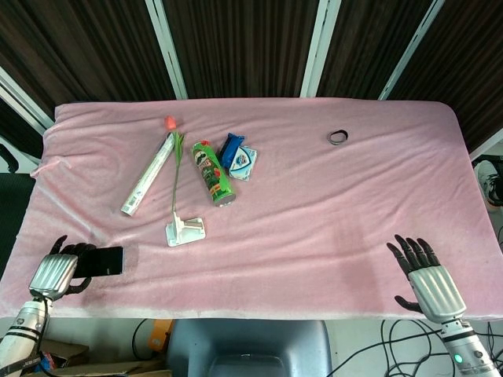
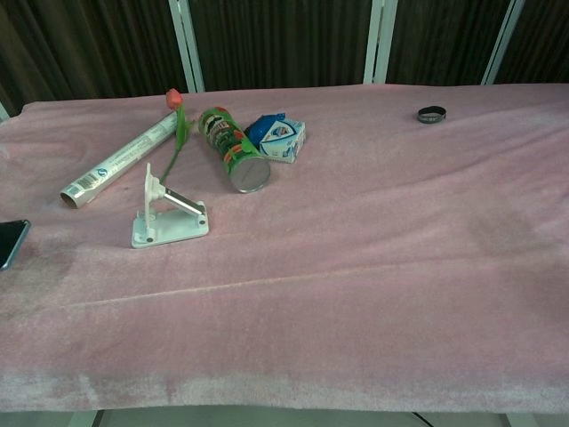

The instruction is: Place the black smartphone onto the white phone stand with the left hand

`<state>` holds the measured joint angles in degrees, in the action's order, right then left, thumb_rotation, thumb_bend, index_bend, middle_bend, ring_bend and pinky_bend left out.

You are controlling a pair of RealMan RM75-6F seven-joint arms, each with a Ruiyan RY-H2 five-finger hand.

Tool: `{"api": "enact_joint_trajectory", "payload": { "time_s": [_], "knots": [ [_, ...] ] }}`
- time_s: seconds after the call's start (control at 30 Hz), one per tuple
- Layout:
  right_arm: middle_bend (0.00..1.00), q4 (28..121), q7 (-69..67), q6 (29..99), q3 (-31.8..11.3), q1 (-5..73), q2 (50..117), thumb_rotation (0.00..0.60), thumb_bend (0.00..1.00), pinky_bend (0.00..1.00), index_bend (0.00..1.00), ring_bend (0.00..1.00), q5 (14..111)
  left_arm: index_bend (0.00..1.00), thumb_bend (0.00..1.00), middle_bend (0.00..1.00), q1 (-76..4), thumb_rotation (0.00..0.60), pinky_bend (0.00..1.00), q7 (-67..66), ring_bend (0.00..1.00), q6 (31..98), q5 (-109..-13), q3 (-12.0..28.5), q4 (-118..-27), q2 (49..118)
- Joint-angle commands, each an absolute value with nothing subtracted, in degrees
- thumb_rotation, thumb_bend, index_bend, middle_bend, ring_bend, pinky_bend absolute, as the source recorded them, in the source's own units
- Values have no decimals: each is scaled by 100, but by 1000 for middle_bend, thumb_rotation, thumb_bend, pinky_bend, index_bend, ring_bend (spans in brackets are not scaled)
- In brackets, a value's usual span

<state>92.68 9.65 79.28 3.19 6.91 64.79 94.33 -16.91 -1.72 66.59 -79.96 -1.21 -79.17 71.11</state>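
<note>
My left hand [image 1: 56, 272] grips the black smartphone [image 1: 102, 261] at the table's front left corner and holds it just above the pink cloth. In the chest view only the phone's tip [image 2: 11, 241] shows at the left edge, and the hand is outside that view. The white phone stand [image 1: 185, 231] sits on the cloth to the right of the phone and farther back, and it appears again as the stand [image 2: 166, 216] in the chest view. My right hand [image 1: 428, 281] hovers at the front right edge with fingers spread and nothing in it.
A rolled white tube [image 1: 148, 174], a tulip [image 1: 174, 157], a green chip can [image 1: 211, 172] and a blue packet [image 1: 237, 155] lie behind the stand. A black ring [image 1: 338, 137] lies at the back right. The pink cloth [image 1: 330, 220] covers the whole table.
</note>
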Motion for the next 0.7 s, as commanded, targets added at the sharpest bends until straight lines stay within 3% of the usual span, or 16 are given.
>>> {"api": "enact_joint_trajectory", "payload": {
  "time_s": [0.03, 0.3, 0.5, 0.7],
  "knots": [
    [0, 9271, 974, 7926, 320, 691, 6485, 600, 193, 39, 0, 0, 9434, 556, 340, 857, -1507, 600, 48, 320, 493, 7204, -8425, -76, -7764, 7120],
    [0, 9284, 1032, 7885, 331, 704, 6508, 600, 194, 39, 0, 0, 9432, 572, 338, 865, -1534, 600, 87, 2066, 500, 7895, -9022, 59, -7441, 7544],
    [0, 9290, 1061, 7844, 347, 726, 6522, 600, 193, 39, 0, 0, 9453, 576, 337, 866, -1922, 600, 106, 4043, 501, 7808, -9226, 219, -7393, 7838],
    [0, 9285, 1094, 7789, 347, 749, 6537, 600, 193, 39, 0, 0, 9427, 577, 339, 868, -2167, 600, 109, 5541, 501, 7732, -8841, 640, -7268, 8291]
  ]
}}
